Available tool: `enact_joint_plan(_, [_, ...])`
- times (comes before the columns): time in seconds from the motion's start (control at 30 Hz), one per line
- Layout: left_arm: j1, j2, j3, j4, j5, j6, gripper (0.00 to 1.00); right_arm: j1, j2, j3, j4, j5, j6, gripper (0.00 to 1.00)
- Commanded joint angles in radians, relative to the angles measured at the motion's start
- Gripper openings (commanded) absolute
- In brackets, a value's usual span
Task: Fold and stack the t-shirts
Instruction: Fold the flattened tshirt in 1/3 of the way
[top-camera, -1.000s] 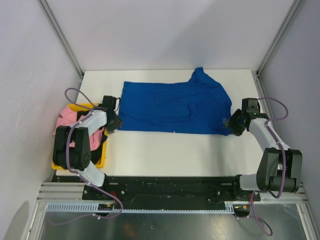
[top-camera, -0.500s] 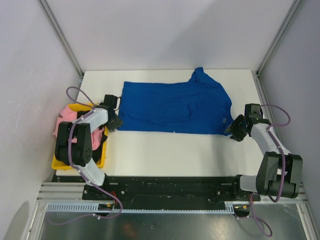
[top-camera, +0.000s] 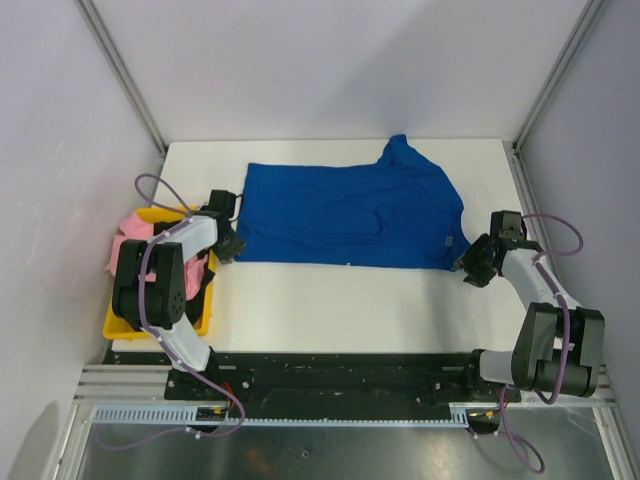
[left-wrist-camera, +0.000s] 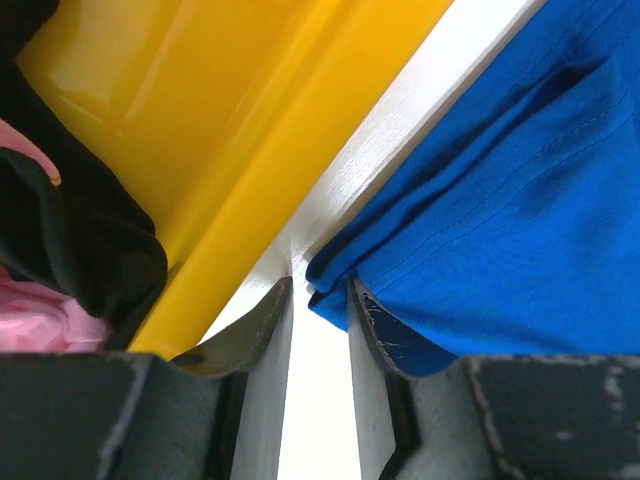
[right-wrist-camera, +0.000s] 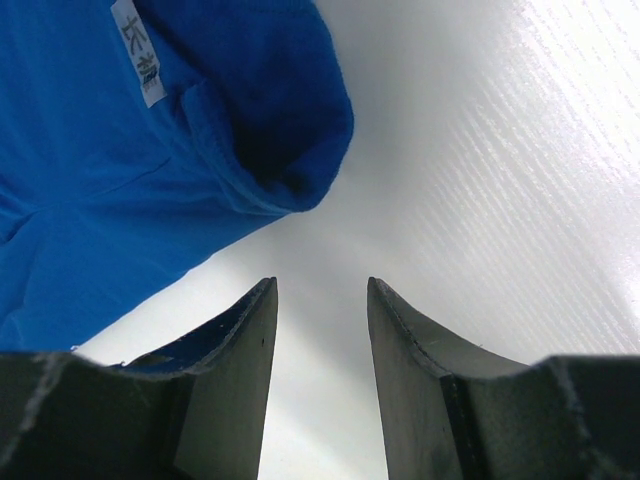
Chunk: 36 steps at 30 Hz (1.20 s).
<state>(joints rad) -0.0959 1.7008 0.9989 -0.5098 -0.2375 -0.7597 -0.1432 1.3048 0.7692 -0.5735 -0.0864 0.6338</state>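
On the table (top-camera: 330, 300), a flat blue t-shirt (top-camera: 350, 215)

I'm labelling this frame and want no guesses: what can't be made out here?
Top view: the left arm hides much of the yellow bin and pink t-shirt.
Left wrist view: the frame edge cuts off the black t-shirt.
Right wrist view: the label on the blue t-shirt is unreadably small.

The spread-out t-shirt (top-camera: 350, 215) lies across the back half of the table (top-camera: 340, 300). The bin (top-camera: 116, 325) sits at the table's left edge and holds bunched t-shirts (top-camera: 128, 238), seemingly two. The left gripper (top-camera: 228, 250) is between the bin and the shirt's near-left corner, and the right gripper (top-camera: 470, 265) is just beside its near-right corner
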Motion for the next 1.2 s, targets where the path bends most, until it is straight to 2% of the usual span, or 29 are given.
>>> enact_joint_plan(0.0, [0.005, 0.006, 0.032, 0.009, -0.041, -0.006, 0.32, -0.008, 0.004, -0.006, 0.021, 0.058, 0.005, 0.46])
enact_joint_plan(0.27, [0.005, 0.007, 0.033, 0.01, -0.04, 0.001, 0.32, -0.009, 0.053, -0.007, 0.116, 0.038, 0.016, 0.46])
enact_joint_plan(0.73, [0.005, 0.011, 0.035, 0.011, -0.039, 0.003, 0.32, -0.007, 0.11, -0.007, 0.17, 0.086, 0.009, 0.43])
enact_joint_plan(0.93, [0.005, 0.012, 0.034, 0.011, -0.039, 0.006, 0.32, -0.007, 0.123, 0.003, 0.18, 0.114, 0.008, 0.32])
enact_joint_plan(1.17, [0.005, 0.013, 0.032, 0.01, -0.04, 0.008, 0.32, -0.011, 0.118, 0.044, 0.135, 0.179, -0.017, 0.09])
